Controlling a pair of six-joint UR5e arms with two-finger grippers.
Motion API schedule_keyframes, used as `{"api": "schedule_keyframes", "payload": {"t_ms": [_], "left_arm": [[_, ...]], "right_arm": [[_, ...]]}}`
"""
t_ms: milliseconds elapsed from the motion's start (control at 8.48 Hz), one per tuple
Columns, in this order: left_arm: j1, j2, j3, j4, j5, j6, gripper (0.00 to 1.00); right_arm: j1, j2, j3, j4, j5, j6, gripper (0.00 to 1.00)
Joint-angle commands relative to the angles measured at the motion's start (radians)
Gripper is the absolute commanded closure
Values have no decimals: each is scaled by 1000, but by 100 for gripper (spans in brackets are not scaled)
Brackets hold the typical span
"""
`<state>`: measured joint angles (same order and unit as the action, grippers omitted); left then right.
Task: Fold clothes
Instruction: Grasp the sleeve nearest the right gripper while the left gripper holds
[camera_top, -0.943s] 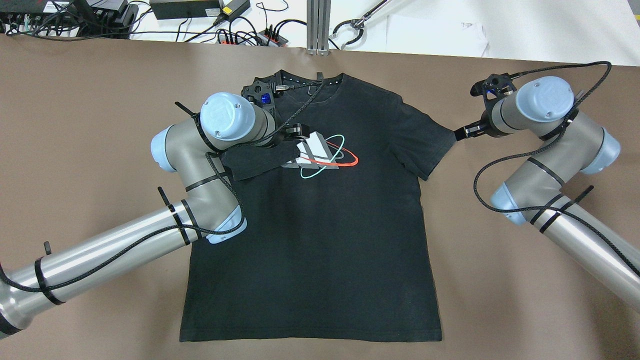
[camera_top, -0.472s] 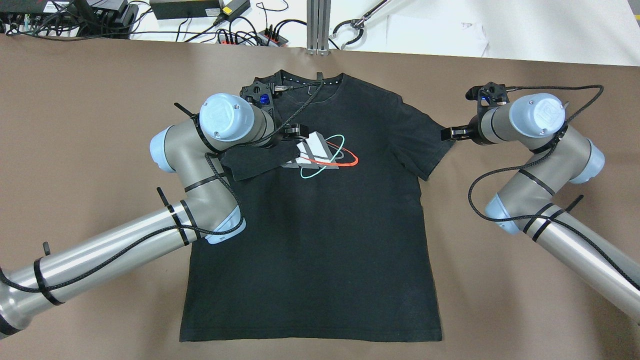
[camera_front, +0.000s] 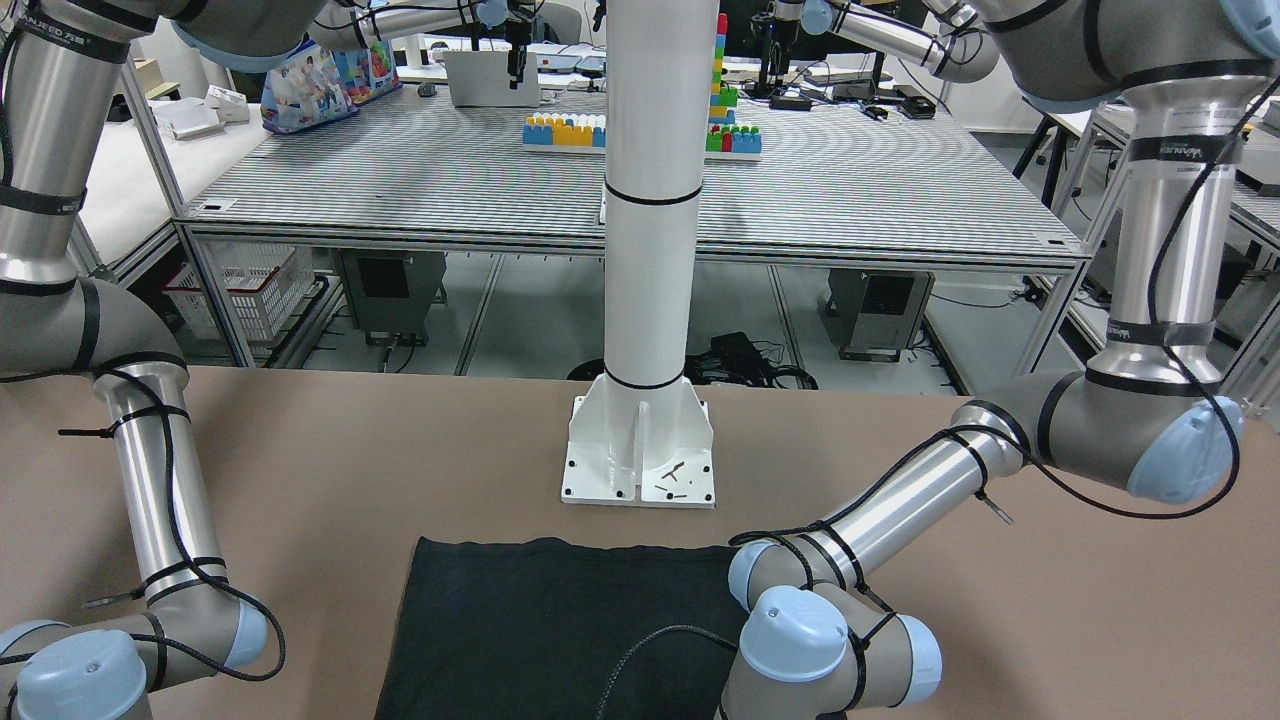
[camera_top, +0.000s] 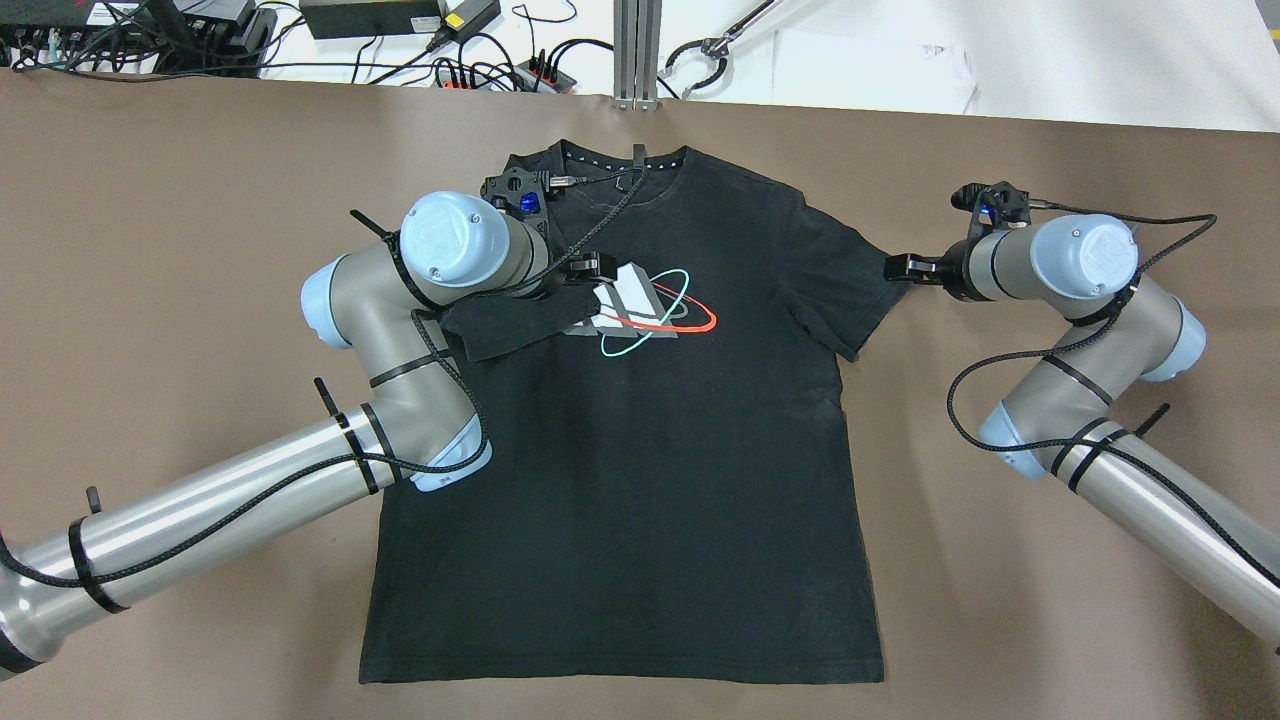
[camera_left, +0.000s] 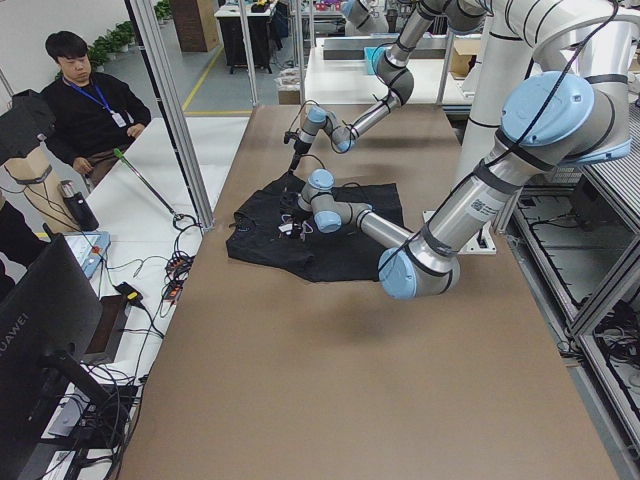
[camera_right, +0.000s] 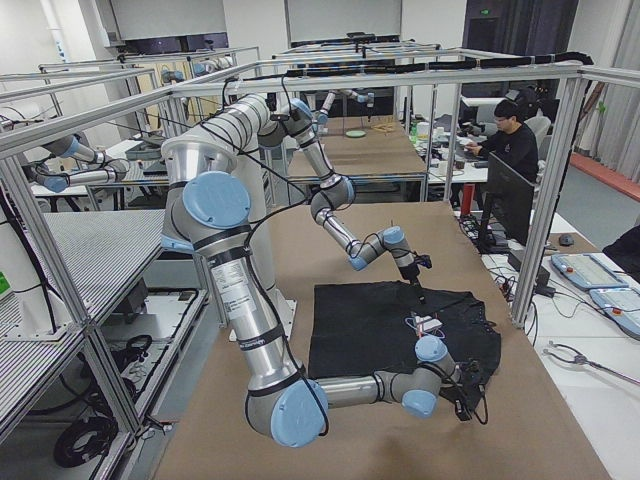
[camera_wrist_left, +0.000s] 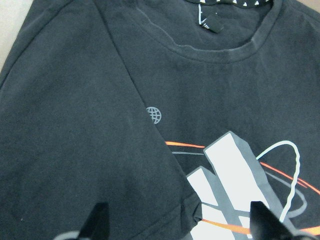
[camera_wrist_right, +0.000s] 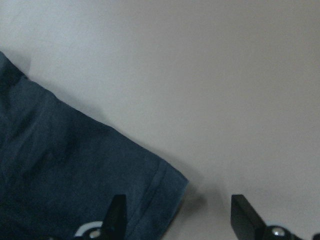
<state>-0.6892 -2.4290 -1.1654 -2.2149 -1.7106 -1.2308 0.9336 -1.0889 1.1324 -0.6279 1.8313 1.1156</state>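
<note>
The clothes are one black T-shirt (camera_top: 640, 480) with a red, teal and white print, lying flat on the brown table. Its left sleeve (camera_top: 505, 325) is folded over onto the chest. My left gripper (camera_top: 590, 268) hovers over that fold; in the left wrist view its fingers (camera_wrist_left: 97, 222) stand wide apart above the shirt (camera_wrist_left: 100, 125), open and empty. My right gripper (camera_top: 900, 268) is at the tip of the spread right sleeve (camera_top: 850, 290). In the right wrist view it (camera_wrist_right: 180, 215) is open, with the sleeve corner (camera_wrist_right: 75, 175) reaching between the fingers (camera_wrist_right: 245, 215).
The white pillar's base plate (camera_front: 640, 450) stands just behind the shirt's hem (camera_front: 550, 620). Cables and power bricks (camera_top: 380, 15) lie past the table's far edge. A metal post (camera_top: 635, 50) stands beyond the collar. An operator (camera_left: 85, 100) sits off the table's far side.
My right gripper has moved in toward the right sleeve tip and its wrist has turned. The left arm has stayed almost still over the folded sleeve.
</note>
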Motion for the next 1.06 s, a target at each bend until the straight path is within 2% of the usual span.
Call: {"api": "schedule_keyframes", "payload": {"t_ms": [0,354,472,707,943], "left_arm": [[3,2,3,1,0,2,0],[3,13,1,0,0,7,0],[3,13,3,0,0,8,0],[3,11,1,0,-1,11,0],[0,11,-7,0,-1,8,0]], "right_arm": [[-2,12,-10,2,-24,6,46],[-6,40,-49,2,-41,4,47],[-9,40,-49,2,-41,3,51],[-10,44,-42,2,-41,4,100],[-9,46,-30,2,-41,3,100]]}}
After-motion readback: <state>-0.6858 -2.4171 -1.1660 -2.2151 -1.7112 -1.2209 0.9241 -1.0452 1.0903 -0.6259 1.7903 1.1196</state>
